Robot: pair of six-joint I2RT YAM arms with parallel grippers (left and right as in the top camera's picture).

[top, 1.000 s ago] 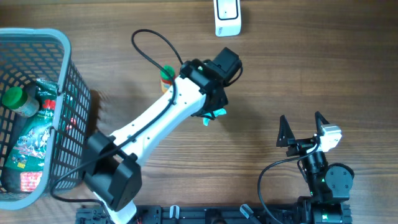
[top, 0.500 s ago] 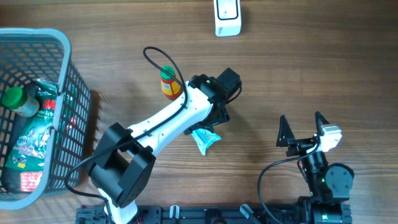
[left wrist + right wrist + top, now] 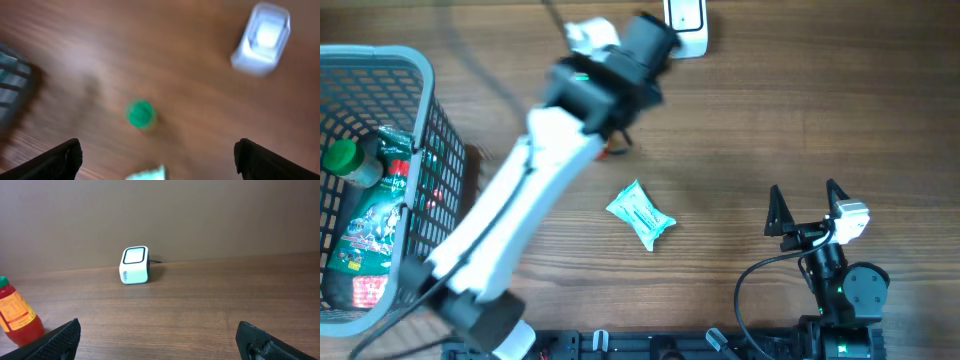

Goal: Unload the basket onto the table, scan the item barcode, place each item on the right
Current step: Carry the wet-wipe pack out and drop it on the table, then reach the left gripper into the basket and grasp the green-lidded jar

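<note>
A wooden table seen from above, with two robot arms at its near edge. A small pale-blue packet lies flat in the middle of the table, touching nothing, well apart from the white scanner at the far edge.

The left arm is a blur, stretched out over the table with its end close to the scanner. The left gripper is spread wide and holds nothing. Its camera looks down on bare wood, the green cap of a small red bottle and the scanner off to one side. The bottle stands upright between packet and scanner, partly hidden under the arm in the overhead view.

The right gripper is also spread wide and empty, parked low near its base and facing the scanner's window across the table. A grey basket at the left edge holds more goods.

My reading is that this is a gap between items, since nothing is in hand and nothing is at the scanner. I cannot tell which item has been scanned. The next move calls for the left gripper to move on to another item, most likely one in the basket. It would close on the body, lift, and turn the barcode toward the scanner window.
</note>
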